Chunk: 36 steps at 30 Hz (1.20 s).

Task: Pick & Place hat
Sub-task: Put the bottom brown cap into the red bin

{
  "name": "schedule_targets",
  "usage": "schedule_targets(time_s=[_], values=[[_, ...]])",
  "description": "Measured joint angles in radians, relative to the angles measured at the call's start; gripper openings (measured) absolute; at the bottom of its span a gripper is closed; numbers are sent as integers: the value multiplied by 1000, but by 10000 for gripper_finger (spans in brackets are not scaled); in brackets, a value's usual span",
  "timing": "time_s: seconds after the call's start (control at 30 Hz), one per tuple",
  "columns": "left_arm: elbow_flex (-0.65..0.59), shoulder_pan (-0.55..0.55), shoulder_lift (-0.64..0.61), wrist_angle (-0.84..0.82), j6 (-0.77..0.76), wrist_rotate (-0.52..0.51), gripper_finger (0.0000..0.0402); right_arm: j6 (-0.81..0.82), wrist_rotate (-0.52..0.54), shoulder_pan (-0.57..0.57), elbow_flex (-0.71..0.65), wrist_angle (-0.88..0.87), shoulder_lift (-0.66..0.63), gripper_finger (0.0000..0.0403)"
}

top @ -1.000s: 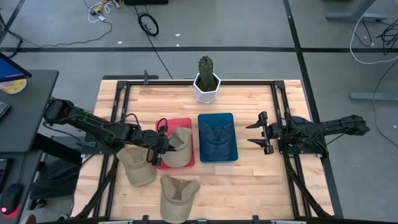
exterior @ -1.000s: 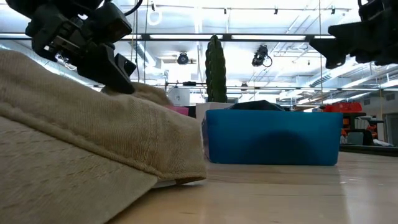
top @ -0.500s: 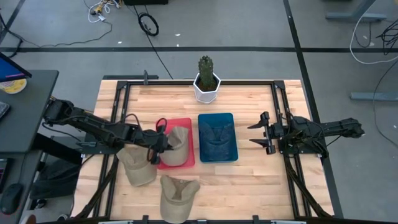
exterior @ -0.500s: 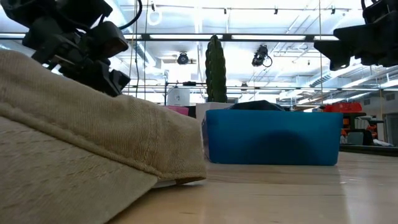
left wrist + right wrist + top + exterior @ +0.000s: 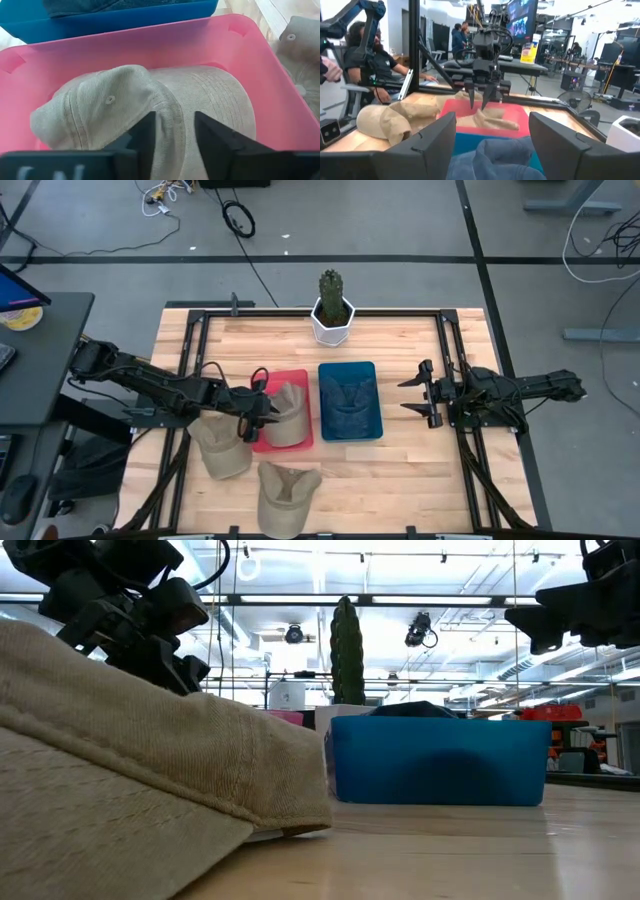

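The left gripper point(image 5: 262, 409) hangs just over the tan hat point(image 5: 150, 110) lying in the pink bin point(image 5: 165, 45), fingers slightly spread and gripping nothing, so this hat looks placed. Two more tan hats point(image 5: 285, 490) lie near the surface's front edge, unpicked. The right gripper point(image 5: 418, 392) waits spread by the blue bin point(image 5: 372, 425)

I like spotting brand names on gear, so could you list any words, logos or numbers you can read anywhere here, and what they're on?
None can be read.
Left end effector: pale marks on its dark body, too blurred to read.
Yellow-labelled container on the desk behind: print too small to read.
Screens behind it: nothing readable.
Tan hat, pink bin, blue bin: no text visible.
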Motion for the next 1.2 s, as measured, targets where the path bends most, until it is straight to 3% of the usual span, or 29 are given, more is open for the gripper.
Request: schedule_targets(time_s=[0.17, 0.3, 0.47, 0.83, 1.2], values=[[0, 0, -16, 2, -2, 0, 204, -11, 0, 0, 0, -75, -12, 254], [0, 0, -57, 2, -6, 0, 223, -7, 0, 0, 0, -137, -47, 254], [0, 0, -132, 2, -7, 0, 221, -15, 1, 0, 0, -185, -129, 254], [4, -60, -218, 43, 1, 0, 216, -82, 7, 0, 1, -186, -108, 254], [164, -206, -216, -38, 79, -48, 216, -17, 6, 0, 1, -186, -107, 254]])
